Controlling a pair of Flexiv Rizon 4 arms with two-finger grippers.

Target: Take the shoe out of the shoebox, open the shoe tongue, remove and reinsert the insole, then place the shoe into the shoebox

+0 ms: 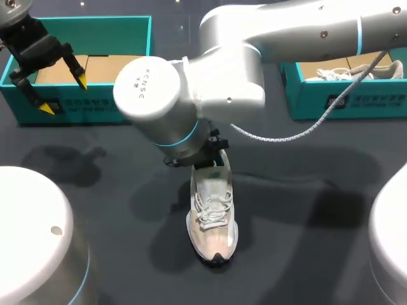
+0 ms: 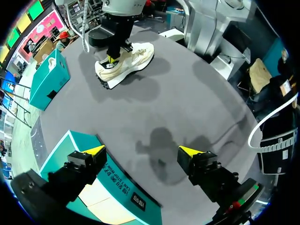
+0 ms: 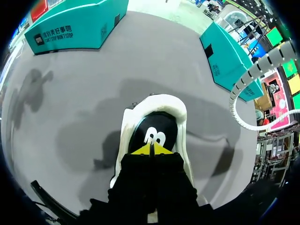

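Observation:
A white shoe point(image 1: 213, 216) point(image 2: 129, 61) lies on the dark table, toe toward the front edge; it also shows far ahead of my left gripper. My right arm reaches in to the middle, its gripper point(image 1: 213, 159) down at the shoe's heel. In the right wrist view the gripper point(image 3: 151, 149) is shut, tips together inside the heel opening point(image 3: 159, 101), right over the black insole point(image 3: 154, 131); whether it pinches the insole is not visible. My left gripper point(image 1: 63, 95) hangs open and empty over the front wall of the left teal shoebox point(image 1: 95, 105), as the left wrist view confirms point(image 2: 143, 151).
A second teal shoebox point(image 1: 343, 98) at the back right holds another white shoe point(image 1: 356, 71). A braided cable point(image 1: 305, 130) droops from my right arm above the table. White robot bases point(image 1: 32, 235) point(image 1: 391, 235) fill the front corners.

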